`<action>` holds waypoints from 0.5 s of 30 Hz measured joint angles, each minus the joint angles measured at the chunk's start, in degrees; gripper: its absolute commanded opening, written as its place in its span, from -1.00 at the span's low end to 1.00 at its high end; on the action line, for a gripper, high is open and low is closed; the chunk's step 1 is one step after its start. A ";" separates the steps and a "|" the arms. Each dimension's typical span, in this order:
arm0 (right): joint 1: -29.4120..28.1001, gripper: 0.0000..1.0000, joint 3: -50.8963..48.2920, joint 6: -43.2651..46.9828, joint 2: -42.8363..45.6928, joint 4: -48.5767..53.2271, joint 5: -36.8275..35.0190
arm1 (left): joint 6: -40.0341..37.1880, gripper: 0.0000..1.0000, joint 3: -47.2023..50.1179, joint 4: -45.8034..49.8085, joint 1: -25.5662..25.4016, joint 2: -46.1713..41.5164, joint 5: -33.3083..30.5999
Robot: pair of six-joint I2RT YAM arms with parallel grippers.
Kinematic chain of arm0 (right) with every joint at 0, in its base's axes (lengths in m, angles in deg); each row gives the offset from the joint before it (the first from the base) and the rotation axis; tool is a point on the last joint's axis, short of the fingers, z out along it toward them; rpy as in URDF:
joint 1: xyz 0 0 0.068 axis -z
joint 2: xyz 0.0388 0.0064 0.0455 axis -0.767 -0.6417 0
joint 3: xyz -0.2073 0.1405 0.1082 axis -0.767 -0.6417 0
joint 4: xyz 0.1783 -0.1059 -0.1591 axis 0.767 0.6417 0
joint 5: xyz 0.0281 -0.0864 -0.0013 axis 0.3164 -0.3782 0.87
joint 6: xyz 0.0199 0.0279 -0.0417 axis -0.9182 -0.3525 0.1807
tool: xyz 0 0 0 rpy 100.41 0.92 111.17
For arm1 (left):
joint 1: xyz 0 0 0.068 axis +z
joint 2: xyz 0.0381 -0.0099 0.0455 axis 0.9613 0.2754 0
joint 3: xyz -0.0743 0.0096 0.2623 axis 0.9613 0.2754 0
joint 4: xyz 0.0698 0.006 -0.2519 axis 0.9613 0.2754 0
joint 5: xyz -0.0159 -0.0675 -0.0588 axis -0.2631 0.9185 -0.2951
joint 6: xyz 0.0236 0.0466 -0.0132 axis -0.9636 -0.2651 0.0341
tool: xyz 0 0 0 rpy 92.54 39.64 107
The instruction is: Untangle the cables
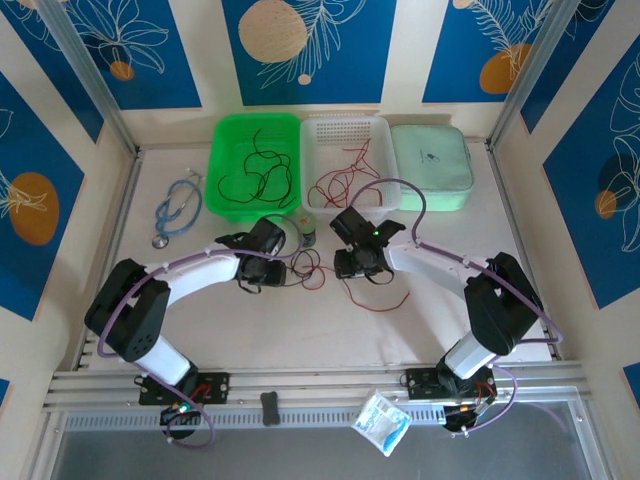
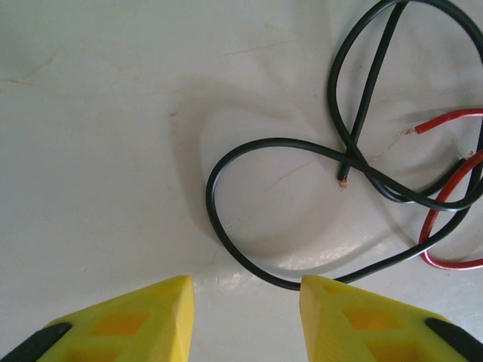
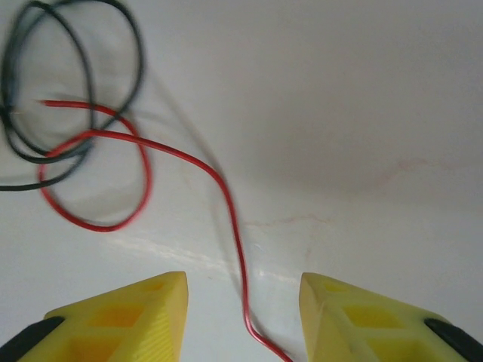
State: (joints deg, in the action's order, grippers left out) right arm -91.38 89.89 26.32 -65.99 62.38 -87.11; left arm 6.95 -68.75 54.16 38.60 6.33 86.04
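A tangle of thin cables lies on the white table between my two grippers: a black cable [image 2: 226, 234] looped over itself and a red cable [image 2: 441, 219] crossing it at the right. My left gripper [image 2: 247, 302] is open low over the table, and the black loop passes just ahead of its right fingertip. My right gripper [image 3: 243, 298] is open, with the red cable [image 3: 230, 204] running between its fingers, untouched. More black cable [image 3: 23, 154] curls at the upper left there. From above, the left gripper [image 1: 280, 268] and right gripper [image 1: 352, 266] flank the tangle [image 1: 312, 274].
At the back stand a green basket [image 1: 222, 150] holding black cables, a white basket [image 1: 385, 135] holding red cables, and a mint pouch [image 1: 432, 165]. A blue stethoscope [image 1: 178, 210] lies at the left. A small bottle [image 1: 300, 232] stands behind the grippers. A packet [image 1: 381, 421] lies on the front rail.
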 measured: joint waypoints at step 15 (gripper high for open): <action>8.66 -0.03 -9.79 -35.41 8.15 11.52 -2.34 | -3.19 -0.21 -3.23 -0.07 0.44 0.20 0.44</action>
State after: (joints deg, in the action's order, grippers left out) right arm -82.72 80.10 -9.09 -57.84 73.90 -89.45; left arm 3.76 -71.98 54.09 39.03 6.53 86.48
